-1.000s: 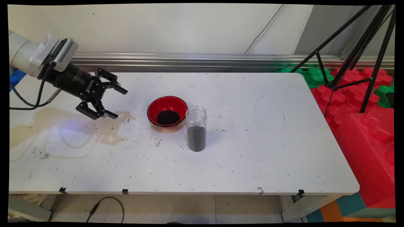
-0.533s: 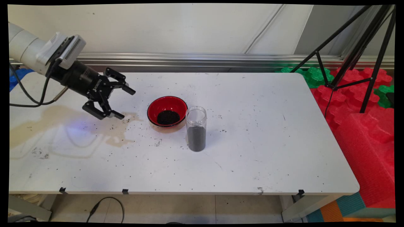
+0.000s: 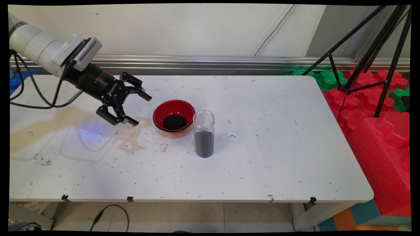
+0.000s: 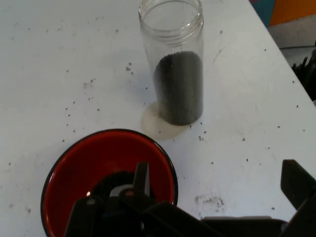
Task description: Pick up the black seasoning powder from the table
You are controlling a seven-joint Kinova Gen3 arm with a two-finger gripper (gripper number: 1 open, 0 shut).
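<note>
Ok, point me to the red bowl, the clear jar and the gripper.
red bowl (image 3: 174, 109): main view, on its red inner wall.
clear jar (image 3: 203, 144): main view, on its dark-filled lower part.
gripper (image 3: 141, 110): main view, between its open fingers.

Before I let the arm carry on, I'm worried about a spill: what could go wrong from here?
1. The open gripper is close beside the red bowl, which holds dark granules; a fingertip catching the rim could tip or shove it.
2. The clear jar stands upright, lidless, partly filled with dark granules, right next to the bowl; a pushed bowl could topple it.
3. Loose grains and a brownish stain lie on the table, so things might slide.
</note>
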